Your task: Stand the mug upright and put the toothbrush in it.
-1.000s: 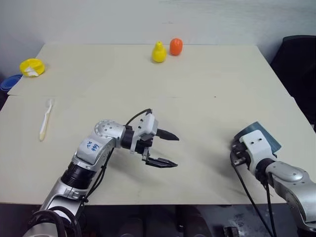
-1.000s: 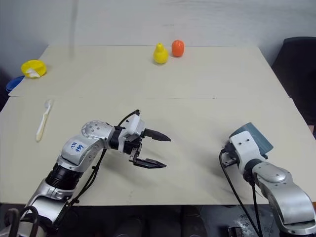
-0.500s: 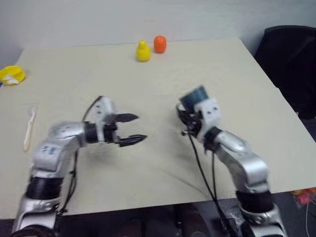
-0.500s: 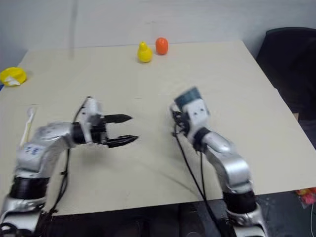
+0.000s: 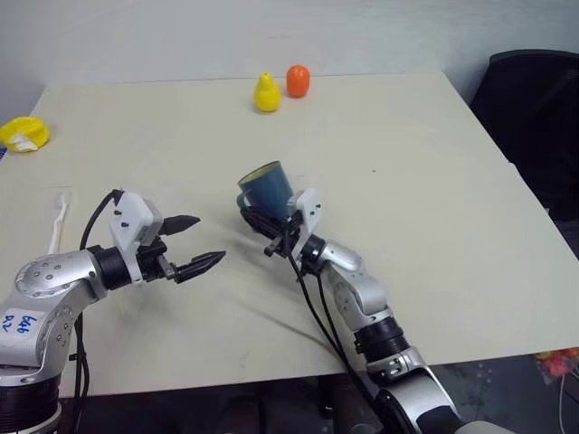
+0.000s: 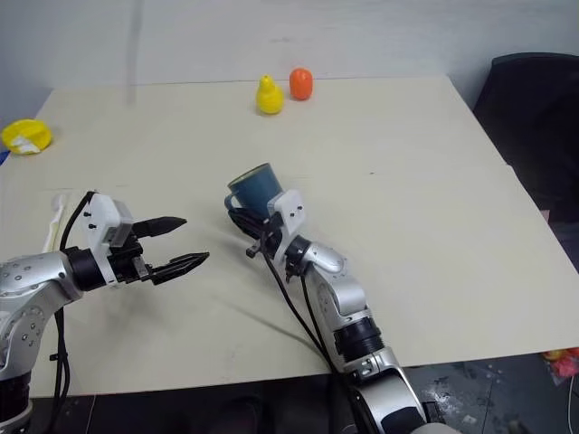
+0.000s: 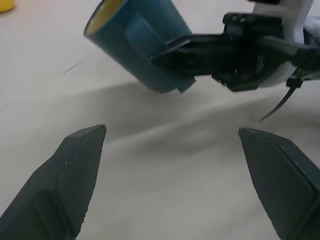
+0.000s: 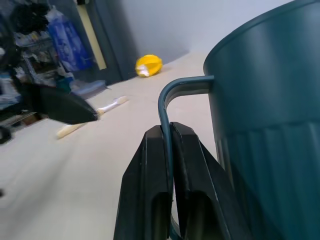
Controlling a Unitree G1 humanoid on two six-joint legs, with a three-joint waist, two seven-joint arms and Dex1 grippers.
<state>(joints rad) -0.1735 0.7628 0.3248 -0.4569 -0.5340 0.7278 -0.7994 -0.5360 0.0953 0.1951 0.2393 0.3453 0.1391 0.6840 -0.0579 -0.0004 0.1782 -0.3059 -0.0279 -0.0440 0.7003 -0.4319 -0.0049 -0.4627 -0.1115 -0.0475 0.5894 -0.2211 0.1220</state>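
1. Right tool (image 8: 167, 150) was pinched tight on the thin handle of the mug (image 5: 268, 187), near the middle of the frame.
2. The mug was tilted, its yellow inside facing the upper left, held above the worktop (image 5: 434, 181).
3. Left tool (image 5: 192, 244) had its two fingers wide apart and held nothing.
4. The toothbrush (image 5: 59, 221) lay flat at the left edge of the frame, well apart from the mug.
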